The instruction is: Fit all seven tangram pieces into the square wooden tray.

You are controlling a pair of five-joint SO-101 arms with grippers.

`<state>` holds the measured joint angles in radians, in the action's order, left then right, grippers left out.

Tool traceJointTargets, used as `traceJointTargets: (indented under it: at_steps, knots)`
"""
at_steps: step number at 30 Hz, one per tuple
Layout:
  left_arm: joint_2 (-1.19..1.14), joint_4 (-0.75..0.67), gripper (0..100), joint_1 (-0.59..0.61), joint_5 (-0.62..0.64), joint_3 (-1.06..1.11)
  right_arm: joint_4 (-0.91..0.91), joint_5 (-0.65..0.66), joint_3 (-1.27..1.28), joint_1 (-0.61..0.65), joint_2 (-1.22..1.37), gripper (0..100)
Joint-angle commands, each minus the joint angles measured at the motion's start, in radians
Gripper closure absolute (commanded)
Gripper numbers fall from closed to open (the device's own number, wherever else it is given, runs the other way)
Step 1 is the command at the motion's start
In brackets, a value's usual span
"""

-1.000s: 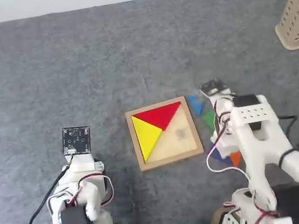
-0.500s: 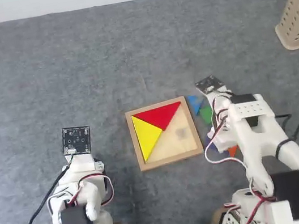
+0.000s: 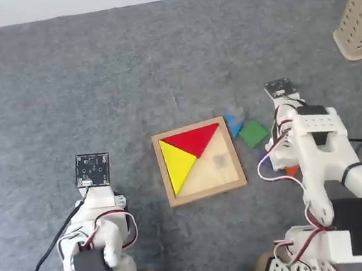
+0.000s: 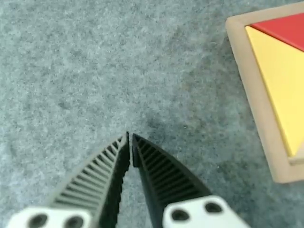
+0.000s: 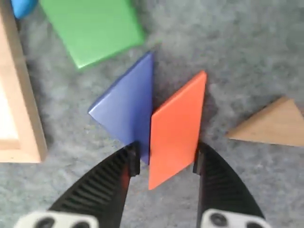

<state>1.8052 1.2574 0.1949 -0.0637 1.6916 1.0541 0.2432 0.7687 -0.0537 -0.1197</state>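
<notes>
Got right tool (image 5: 164, 159) spread astride orange piece (image 5: 176, 118), right of centre in high view, blue piece (image 5: 127, 109) touching it, prob lined up to pinch orange alone. Seeing left tool (image 4: 129, 142) closed, parked lower left. Plus tray (image 3: 175, 199) dead centre w/ red triangle (image 3: 192, 140) + yellow triangle (image 3: 177, 164) in.

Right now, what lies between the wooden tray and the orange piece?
The dark blue triangle, lying alongside the orange piece, with a strip of grey carpet between it and the tray. The right wrist view shows it.
</notes>
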Motion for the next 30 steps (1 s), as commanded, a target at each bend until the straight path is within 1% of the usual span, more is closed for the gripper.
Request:
traceJointTargets:
  at_steps: [1, 4, 6, 11, 13, 20, 26, 30]
  knots:
    - [0.018, 0.006, 99, 0.000, -0.005, -0.007, -0.021, 0.014, -0.071, -0.002, 0.013, 80.4]
    - [0.018, 0.006, 99, 0.000, -0.005, -0.007, -0.013, 0.104, -0.109, -0.004, 0.019, 80.3]
    - [0.018, 0.006, 99, 0.000, -0.005, -0.007, 0.001, 0.114, -0.124, -0.007, 0.015, 79.8]
    - [0.018, 0.006, 99, 0.000, -0.005, -0.007, 0.005, 0.138, -0.143, 0.010, 0.015, 70.9]
    - [0.018, 0.006, 99, 0.000, -0.005, -0.007, 0.005, 0.141, -0.158, 0.005, 0.022, 70.6]
    - [0.018, 0.006, 99, 0.000, -0.005, -0.007, 0.004, 0.167, -0.133, 0.005, 0.025, 70.8]
    - [0.018, 0.006, 99, 0.000, -0.005, -0.007, 0.002, 0.167, -0.130, 0.015, 0.124, 79.4]
    - [0.018, 0.006, 99, 0.000, -0.005, -0.007, -0.001, 0.169, -0.130, 0.022, 0.200, 80.4]
